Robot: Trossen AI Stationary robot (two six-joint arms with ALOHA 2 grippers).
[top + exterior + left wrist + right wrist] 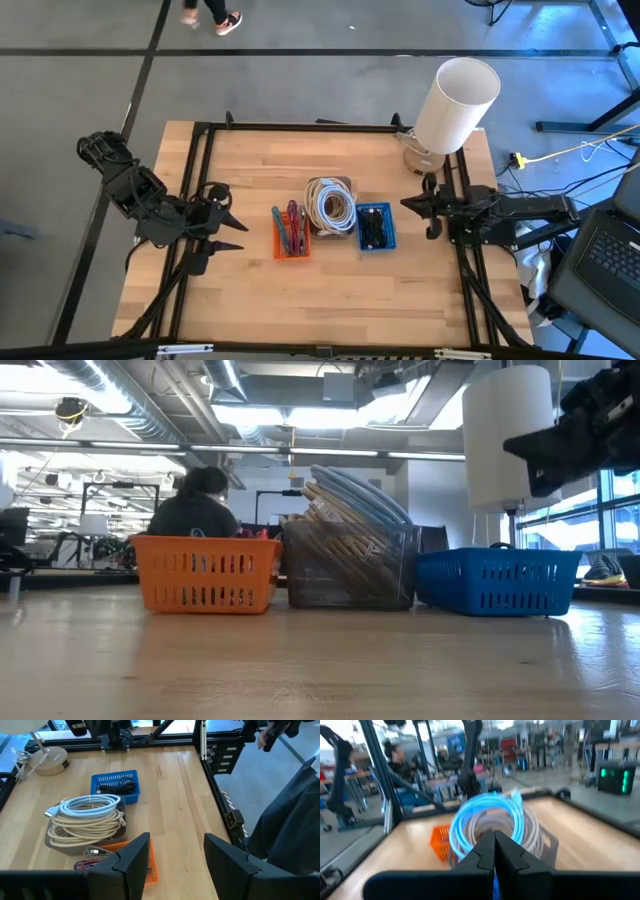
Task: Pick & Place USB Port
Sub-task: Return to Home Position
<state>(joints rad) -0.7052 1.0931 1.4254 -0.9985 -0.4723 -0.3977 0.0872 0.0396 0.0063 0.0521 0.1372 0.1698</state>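
Blue bin (497,582) holds black cable (374,229), just beside right hand (405,204).

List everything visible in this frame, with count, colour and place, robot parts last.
table: one, light wood, black-framed.
orange bin: one, orange, left-arm end of the centre row.
thin cables: several, pink among them, in the orange bin.
dark bin: one, smoky, middle of the row.
light blue cable: one coil, atop the dark bin.
cream cable: one coil, beneath it.
blue bin: one, right-arm end.
black cable: one, in the blue bin.
lamp: one, white, far right corner.
people: at least two, one in a dark top behind the table, another at its near side.
left gripper: open, left of the bins.
right gripper: shut, right of the bins.
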